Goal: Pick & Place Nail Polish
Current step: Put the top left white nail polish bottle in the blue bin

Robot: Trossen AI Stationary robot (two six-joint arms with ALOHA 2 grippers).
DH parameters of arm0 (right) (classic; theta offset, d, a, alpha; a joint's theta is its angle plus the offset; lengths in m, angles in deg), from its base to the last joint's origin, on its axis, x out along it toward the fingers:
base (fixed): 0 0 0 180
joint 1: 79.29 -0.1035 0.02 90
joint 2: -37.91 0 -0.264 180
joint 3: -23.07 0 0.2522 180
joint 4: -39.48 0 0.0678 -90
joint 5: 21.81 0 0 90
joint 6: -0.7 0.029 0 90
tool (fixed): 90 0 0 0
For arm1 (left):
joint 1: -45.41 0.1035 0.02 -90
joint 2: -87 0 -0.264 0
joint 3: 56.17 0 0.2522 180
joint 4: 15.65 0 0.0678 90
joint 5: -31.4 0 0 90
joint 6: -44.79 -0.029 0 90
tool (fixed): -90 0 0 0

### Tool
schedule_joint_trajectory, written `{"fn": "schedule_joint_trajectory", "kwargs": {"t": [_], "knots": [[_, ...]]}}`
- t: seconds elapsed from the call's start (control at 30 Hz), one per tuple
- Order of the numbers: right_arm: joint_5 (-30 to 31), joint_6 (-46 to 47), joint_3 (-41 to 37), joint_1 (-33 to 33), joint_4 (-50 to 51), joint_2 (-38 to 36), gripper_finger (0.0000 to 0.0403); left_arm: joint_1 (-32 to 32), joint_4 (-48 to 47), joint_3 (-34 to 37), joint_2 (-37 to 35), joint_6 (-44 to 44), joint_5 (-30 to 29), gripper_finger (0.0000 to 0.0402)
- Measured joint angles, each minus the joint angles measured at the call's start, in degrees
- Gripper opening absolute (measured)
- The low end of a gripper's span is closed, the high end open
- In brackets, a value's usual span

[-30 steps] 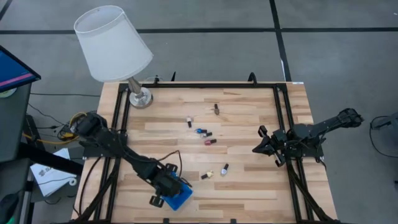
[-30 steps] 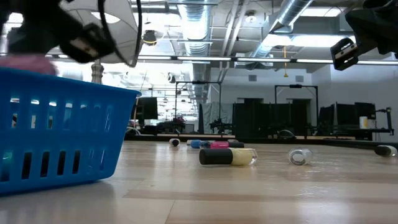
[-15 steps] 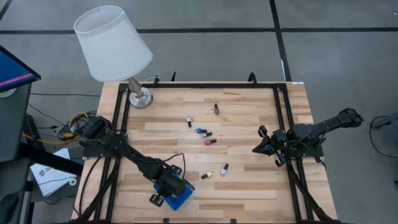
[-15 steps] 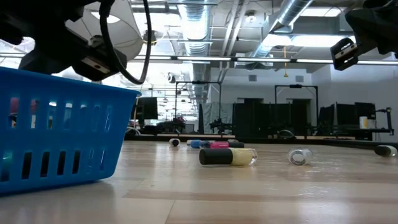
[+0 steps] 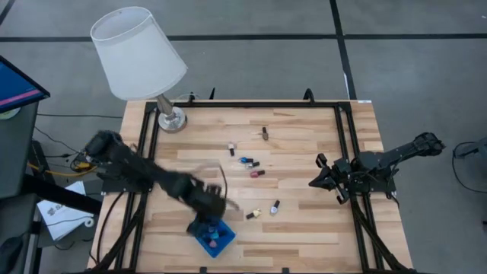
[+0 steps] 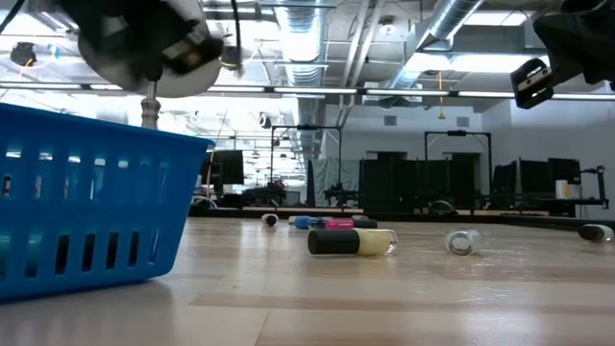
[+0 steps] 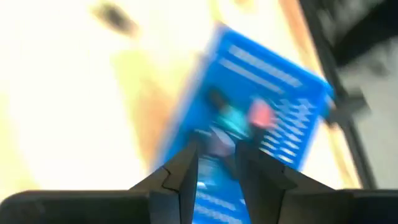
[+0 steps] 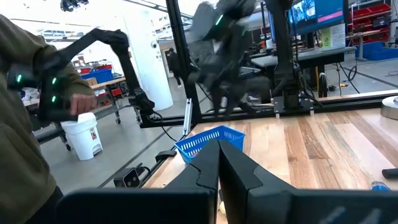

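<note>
Several nail polish bottles lie on their sides on the wooden table: a yellow one [image 5: 253, 214], a clear one [image 5: 275, 206], a pink one [image 5: 257, 173], a blue one [image 5: 244, 160] and darker ones [image 5: 265, 133]. The blue tray [image 5: 214, 237] stands near the front edge with bottles in it, one of them pink [image 7: 261, 114]. My left gripper [image 7: 216, 155] is open and empty above the tray [image 5: 207, 222], its arm blurred. My right gripper [image 5: 316, 181] is shut and empty at the table's right side.
A lamp with a white shade [image 5: 139, 52] stands on its metal foot [image 5: 171, 119] at the far left corner. A black frame [image 5: 342, 137] borders the table. A person [image 8: 31, 112] stands beside the table. Two bottles lie between the tray and the right arm.
My left gripper has risen from the blue tray and drawn back toward the table's far side, moving fast. The tray, covered by the gripper a second ago, now shows its inside with bottles in it. The tray itself has stayed in place.
</note>
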Motion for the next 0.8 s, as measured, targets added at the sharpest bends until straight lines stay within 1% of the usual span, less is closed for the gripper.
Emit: {"fn": "schedule_joint_trajectory", "kwargs": {"t": [0.1,0.2,0.3,0.37,0.4,0.47,0.57,0.67,0.8], "knots": [[0.0,0.0,0.0,0.0,0.0,0.0,0.0000,7.4,0.0,0.0,-6.1,2.7,-5.5,0.0104],[0.0,0.0,0.0,0.0,0.0,0.0,0.0000,17.2,0.5,0.0,-9.8,6.5,-8.9,0.0104],[0.0,0.0,0.0,0.0,0.0,0.0,0.0000,26.0,2.8,0.0,-11.2,8.9,-9.4,0.0104],[0.0,0.0,0.0,0.0,0.0,0.0,0.0000,30.5,4.8,0.0,-10.8,10.7,-9.8,0.0104],[0.0,0.0,0.0,0.0,0.0,0.0,0.0000,32.2,6.2,0.0,-10.2,11.8,-10.9,0.0104],[0.0,0.0,0.0,0.0,-0.1,0.0,0.0000,34.9,8.1,0.0,-8.5,14.3,-13.6,0.0107],[0.0,0.0,0.0,0.0,-0.1,0.0,0.0000,36.5,11.6,0.0,-4.3,19.5,-16.5,0.0123],[0.0,0.0,0.0,0.0,-0.1,0.0,0.0000,36.6,13.6,0.0,0.3,26.3,-16.7,0.0147],[0.0,0.0,0.0,0.0,-0.1,0.0,0.0000,35.5,13.6,0.0,6.2,35.7,-16.9,0.0179]]}}
